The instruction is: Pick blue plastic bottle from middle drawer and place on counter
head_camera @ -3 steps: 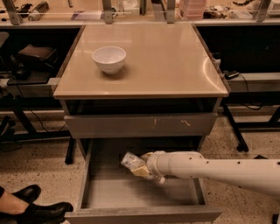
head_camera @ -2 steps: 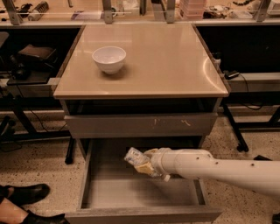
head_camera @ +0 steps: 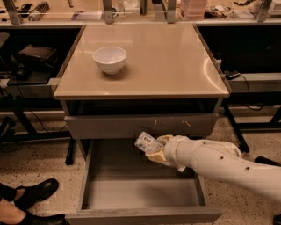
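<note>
The blue plastic bottle [head_camera: 148,143], clear with a pale patterned label, is held tilted in my gripper [head_camera: 156,150], above the open middle drawer [head_camera: 140,193] and just in front of the shallower scratched drawer front [head_camera: 140,125]. The white arm comes in from the lower right. The gripper is shut on the bottle. The drawer's grey floor is bare. The beige-tan counter [head_camera: 175,61] lies above and behind the gripper.
A white bowl [head_camera: 109,59] stands on the counter's left side. A cluttered bench with metal uprights [head_camera: 107,11] runs along the back. A person's black shoes [head_camera: 30,193] are on the floor at the lower left. Cables hang at the right.
My gripper has lifted the bottle up out of the drawer, from near the drawer floor to the level of the upper drawer front. The shoes at lower left have shifted.
</note>
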Controlling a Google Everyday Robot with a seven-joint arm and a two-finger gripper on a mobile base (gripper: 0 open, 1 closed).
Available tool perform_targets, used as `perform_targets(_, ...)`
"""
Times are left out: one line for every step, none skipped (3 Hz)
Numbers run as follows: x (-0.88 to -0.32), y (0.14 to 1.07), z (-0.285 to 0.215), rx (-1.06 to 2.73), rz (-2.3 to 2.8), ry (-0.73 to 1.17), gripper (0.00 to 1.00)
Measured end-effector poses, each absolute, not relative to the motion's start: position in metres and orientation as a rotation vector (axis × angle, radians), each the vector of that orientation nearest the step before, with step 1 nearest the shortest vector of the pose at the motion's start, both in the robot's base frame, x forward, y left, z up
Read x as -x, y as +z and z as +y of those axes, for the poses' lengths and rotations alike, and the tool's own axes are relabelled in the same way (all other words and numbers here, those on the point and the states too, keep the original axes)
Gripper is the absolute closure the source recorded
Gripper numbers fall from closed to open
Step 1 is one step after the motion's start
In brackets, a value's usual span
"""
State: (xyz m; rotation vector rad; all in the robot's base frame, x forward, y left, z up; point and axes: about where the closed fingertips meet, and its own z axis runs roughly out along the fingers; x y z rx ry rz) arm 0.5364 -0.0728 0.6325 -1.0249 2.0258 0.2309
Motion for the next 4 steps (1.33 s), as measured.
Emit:
perform_targets(-0.536, 0.632, -0.073, 1.025, 2.026, 0.231, 1.0)
perform_targets(-0.535, 0.684, -0.095, 0.974, 2.009, 0.153, 1.0)
perform_targets(-0.524, 0.788, -0.14, 0.831, 1.97, -0.008, 1.0)
perform_targets(-0.518, 0.82, -0.14, 0.842, 1.931, -0.075, 1.0)
